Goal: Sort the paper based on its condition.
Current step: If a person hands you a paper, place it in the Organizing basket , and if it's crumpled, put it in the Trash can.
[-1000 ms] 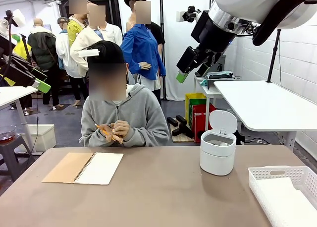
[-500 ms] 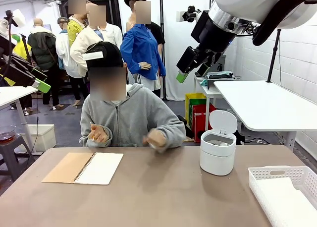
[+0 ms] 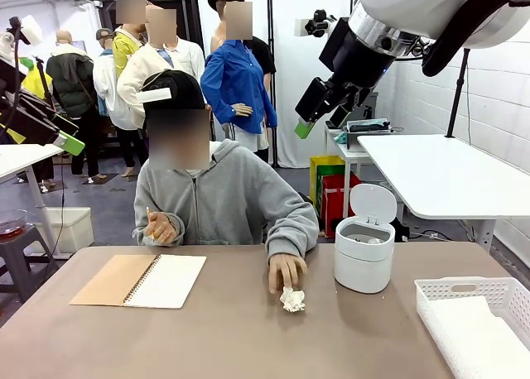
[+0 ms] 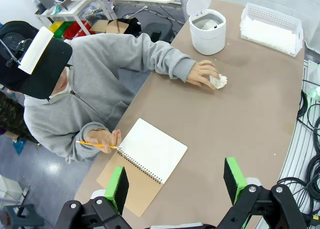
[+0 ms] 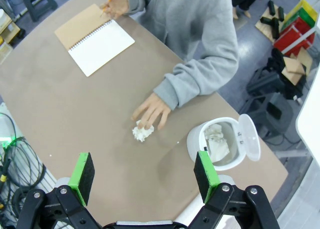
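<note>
Left gripper [image 4: 176, 181], right gripper [image 5: 144, 174]: jaws wide apart, empty, high over table [image 3: 248, 338]. Basket [image 3: 464, 286] near right, flat sheets [image 3: 484, 333] inside. Mid-table: one wad [image 3: 291, 299] at person's hand [image 3: 286, 271], beside bin [image 3: 363, 267], lid up, crumpled paper [image 5: 216, 139] inside. Judgement: partly sorted; this wad left to bin.

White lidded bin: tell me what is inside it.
Its lid stands open. Crumpled white paper wads lie inside the bin, seen from the right wrist view. How many, and what lies beneath them, is hidden.
</note>
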Tool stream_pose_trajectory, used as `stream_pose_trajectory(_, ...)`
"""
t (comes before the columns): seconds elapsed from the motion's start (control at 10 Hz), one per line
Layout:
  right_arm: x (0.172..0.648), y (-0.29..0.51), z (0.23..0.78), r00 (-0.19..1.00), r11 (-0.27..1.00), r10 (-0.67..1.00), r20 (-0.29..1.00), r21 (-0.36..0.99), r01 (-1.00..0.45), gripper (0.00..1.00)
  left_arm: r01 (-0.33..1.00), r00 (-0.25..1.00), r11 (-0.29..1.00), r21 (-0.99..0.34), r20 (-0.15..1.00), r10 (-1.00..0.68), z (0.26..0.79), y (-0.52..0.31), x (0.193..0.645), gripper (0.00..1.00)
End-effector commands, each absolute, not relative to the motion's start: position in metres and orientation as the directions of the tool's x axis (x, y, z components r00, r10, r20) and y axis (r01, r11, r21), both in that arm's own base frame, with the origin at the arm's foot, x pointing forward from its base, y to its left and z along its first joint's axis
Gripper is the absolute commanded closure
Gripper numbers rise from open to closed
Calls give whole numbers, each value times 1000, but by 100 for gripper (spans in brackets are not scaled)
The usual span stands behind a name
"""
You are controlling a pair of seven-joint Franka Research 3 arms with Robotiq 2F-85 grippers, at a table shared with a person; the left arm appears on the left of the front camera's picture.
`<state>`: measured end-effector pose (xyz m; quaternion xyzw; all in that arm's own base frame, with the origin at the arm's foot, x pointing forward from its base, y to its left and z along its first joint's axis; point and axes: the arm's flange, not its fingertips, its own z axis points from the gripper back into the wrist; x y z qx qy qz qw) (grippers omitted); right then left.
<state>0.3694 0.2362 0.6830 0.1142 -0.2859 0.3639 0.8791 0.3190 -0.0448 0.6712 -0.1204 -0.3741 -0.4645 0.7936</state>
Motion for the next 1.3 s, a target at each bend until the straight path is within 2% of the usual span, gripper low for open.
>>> stream_pose_trajectory(0.0,370,237,683,577,715,571,584,-9,-699,0,830,289,537,149,708,-644,670,-44,319,0)
stream_pose_trajectory(0.3,369,236,683,572,709,574,586,-7,-705,0,830,289,537,149,708,-644,670,-44,319,0)
stream_pose_trajectory(0.6,368,257,662,619,674,633,466,62,-736,0,830,289,537,149,708,-644,670,-44,319,0)
stream_pose_trajectory(0.9,371,290,627,630,672,690,357,7,-741,0,830,289,537,149,708,-644,670,-44,319,0)
stream_pose_trajectory(1.2,374,316,578,633,690,690,350,-57,-721,0,830,289,537,149,708,-644,670,-44,319,0)
